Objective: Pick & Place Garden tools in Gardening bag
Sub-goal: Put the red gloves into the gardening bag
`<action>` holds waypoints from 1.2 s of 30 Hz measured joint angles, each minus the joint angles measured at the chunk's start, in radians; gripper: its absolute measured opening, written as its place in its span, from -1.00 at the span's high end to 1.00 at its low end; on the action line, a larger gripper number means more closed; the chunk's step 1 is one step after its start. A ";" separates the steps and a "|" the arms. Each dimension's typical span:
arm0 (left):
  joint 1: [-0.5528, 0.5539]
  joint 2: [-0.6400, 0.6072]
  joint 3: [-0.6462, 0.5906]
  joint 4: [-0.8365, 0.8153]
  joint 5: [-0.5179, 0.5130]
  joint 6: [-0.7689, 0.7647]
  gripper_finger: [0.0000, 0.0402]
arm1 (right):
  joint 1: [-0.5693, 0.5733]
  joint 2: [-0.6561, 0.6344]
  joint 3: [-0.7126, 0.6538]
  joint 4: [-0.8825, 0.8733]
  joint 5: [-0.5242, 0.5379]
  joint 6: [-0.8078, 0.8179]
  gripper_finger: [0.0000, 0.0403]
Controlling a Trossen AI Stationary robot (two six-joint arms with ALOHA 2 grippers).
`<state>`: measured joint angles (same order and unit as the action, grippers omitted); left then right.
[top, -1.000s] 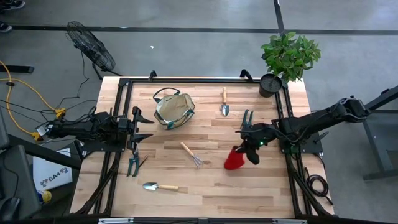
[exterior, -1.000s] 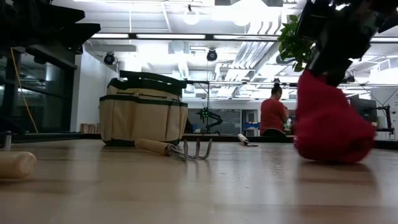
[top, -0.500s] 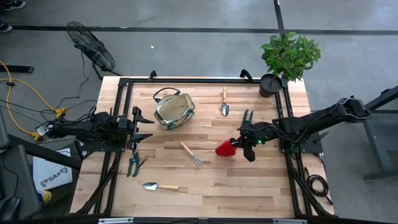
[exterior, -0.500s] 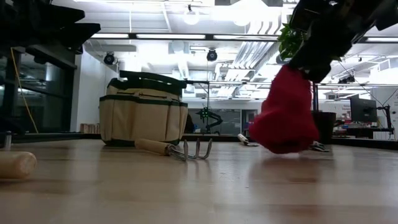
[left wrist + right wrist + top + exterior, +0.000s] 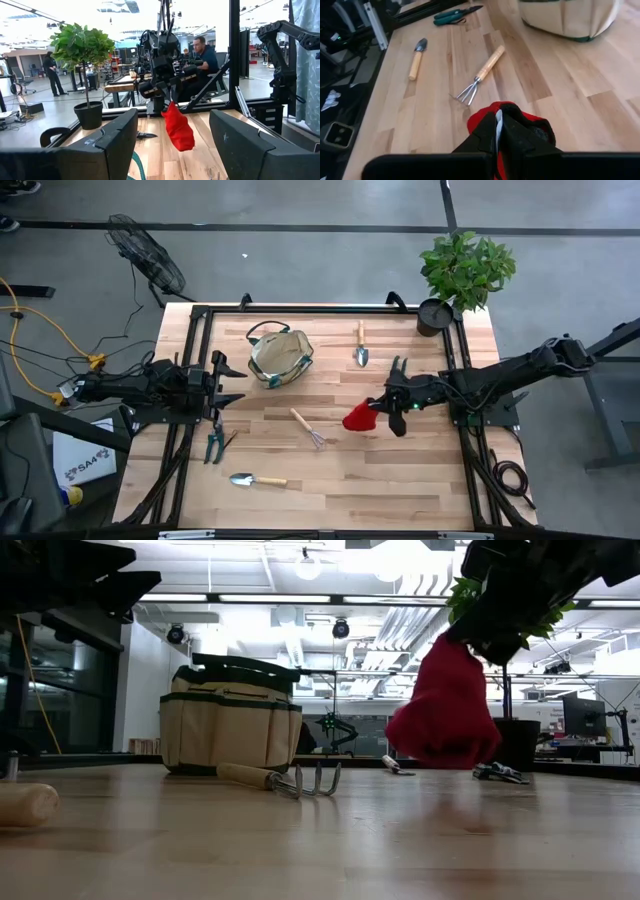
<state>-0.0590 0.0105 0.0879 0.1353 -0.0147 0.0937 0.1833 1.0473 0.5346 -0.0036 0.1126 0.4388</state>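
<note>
A light butcher-block wooden table top (image 5: 400, 470) framed by black metal rails fills the middle of the high view, standing on a grey concrete floor (image 5: 320, 260). At the table's far right corner stands a bushy green-leaved plant (image 5: 467, 268) in a round black pot (image 5: 434, 315). On the floor beyond the far left corner lies a black wire-caged fan (image 5: 146, 256), and a yellow cable (image 5: 40, 320) snakes across the floor to the left. In the room behind the table, a person in a dark shirt (image 5: 204, 57) sits at a workbench, and another person (image 5: 51, 72) stands far off on the left.
</note>
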 joint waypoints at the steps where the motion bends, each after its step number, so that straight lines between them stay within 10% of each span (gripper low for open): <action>1: 0.000 0.000 0.000 -0.002 0.001 -0.002 -0.20 | 0.000 0.000 0.000 0.007 0.015 -0.004 0.98; 18: 0.000 0.078 0.000 0.129 -0.052 -0.149 -0.20 | 0.000 0.000 0.000 0.323 0.117 -0.181 0.98; 36: 0.000 0.874 0.263 0.450 -0.134 -0.076 -0.26 | -0.003 0.000 0.000 0.480 0.123 -0.311 0.98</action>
<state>-0.0589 0.8844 0.3510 0.5854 -0.1490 0.0174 0.1806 1.0473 0.5345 0.4767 0.2352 0.1277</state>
